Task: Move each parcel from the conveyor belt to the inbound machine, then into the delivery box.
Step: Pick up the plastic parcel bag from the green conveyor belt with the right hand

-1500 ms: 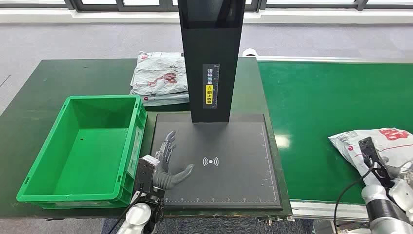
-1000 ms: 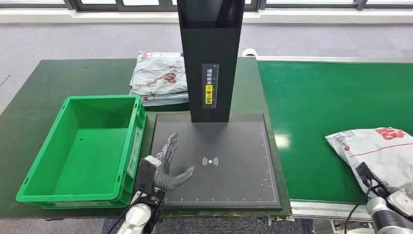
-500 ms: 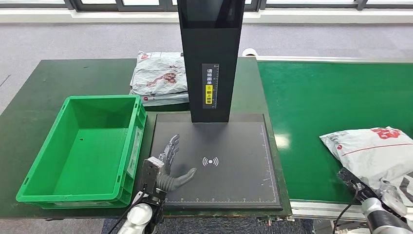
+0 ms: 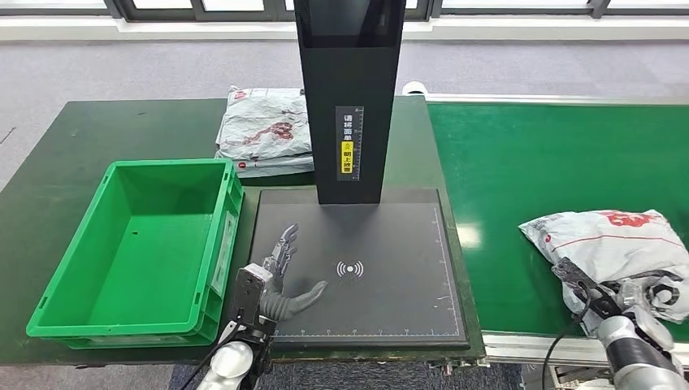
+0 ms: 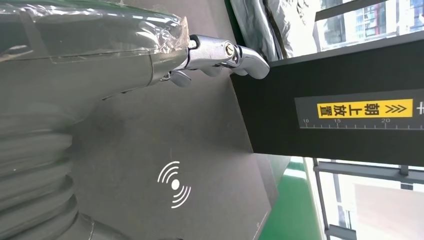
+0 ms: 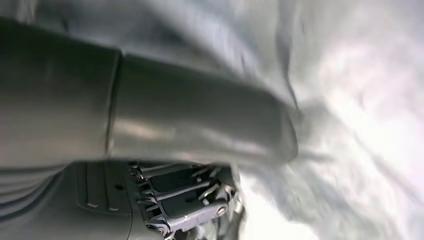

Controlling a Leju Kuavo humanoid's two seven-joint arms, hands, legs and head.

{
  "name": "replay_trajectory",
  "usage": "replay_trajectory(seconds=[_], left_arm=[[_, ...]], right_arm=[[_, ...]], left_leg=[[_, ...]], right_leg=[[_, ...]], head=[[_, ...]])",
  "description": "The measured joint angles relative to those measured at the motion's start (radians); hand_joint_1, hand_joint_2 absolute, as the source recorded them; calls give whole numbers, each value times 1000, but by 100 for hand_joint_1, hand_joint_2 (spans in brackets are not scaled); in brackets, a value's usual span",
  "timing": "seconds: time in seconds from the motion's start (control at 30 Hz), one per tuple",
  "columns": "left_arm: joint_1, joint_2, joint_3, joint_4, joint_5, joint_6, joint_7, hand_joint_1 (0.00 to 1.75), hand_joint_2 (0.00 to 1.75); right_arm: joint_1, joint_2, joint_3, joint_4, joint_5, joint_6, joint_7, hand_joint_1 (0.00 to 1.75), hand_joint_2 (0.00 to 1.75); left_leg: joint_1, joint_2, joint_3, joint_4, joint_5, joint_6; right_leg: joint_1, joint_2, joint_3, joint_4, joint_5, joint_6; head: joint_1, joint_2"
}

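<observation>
At belt's near edge, right hand (image 4: 642, 296) gripping white parcel (image 4: 605, 236) lying on conveyor belt (image 4: 536, 162), likely for carrying to inbound machine (image 4: 361, 268). Left hand (image 4: 280, 280) hovering there, fingers spread, holding nothing. Green delivery box (image 4: 134, 244) waiting beside, on desk (image 4: 122, 130).

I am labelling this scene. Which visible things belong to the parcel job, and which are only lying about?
Belong to the job:
- white parcel on the green conveyor belt, right hand at it
- black inbound machine, left hand above its plate
- green delivery box

Lying about:
- grey parcel behind the box
</observation>
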State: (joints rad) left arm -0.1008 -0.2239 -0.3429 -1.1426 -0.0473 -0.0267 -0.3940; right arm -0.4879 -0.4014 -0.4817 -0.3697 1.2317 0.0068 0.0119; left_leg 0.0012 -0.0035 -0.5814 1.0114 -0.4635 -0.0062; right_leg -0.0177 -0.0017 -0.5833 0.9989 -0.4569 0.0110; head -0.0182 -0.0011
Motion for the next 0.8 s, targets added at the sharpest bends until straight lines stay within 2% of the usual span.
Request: replay_trajectory(seconds=[0.37,0.57,0.67,0.8], left_arm=[[24,0,8,-41,-9,6,15,0,175],[27,-1,8,-38,-13,10,13,0,175],[27,-2,8,-36,-14,12,10,0,175],[23,-6,8,-24,-17,15,-1,0,175]], right_arm=[[-14,53,-35,-26,-133,-104,-71,175,175],[-23,86,-83,-60,-296,-160,-138,175,175],[-26,103,-108,-79,-374,-141,-174,175,175],[-38,131,-151,-117,-538,-61,-246,175,175]], left_leg=[[0,-2,-1,0,1,0],[0,-2,-2,0,1,0],[0,-2,-2,0,1,0],[0,-2,-2,0,1,0]], right_leg=[[0,-2,-1,0,0,0],[0,-2,-1,0,0,0],[0,-2,-1,0,0,0],[0,-2,-1,0,0,0]], head=[[0,0],[0,0],[0,0],[0,0]])
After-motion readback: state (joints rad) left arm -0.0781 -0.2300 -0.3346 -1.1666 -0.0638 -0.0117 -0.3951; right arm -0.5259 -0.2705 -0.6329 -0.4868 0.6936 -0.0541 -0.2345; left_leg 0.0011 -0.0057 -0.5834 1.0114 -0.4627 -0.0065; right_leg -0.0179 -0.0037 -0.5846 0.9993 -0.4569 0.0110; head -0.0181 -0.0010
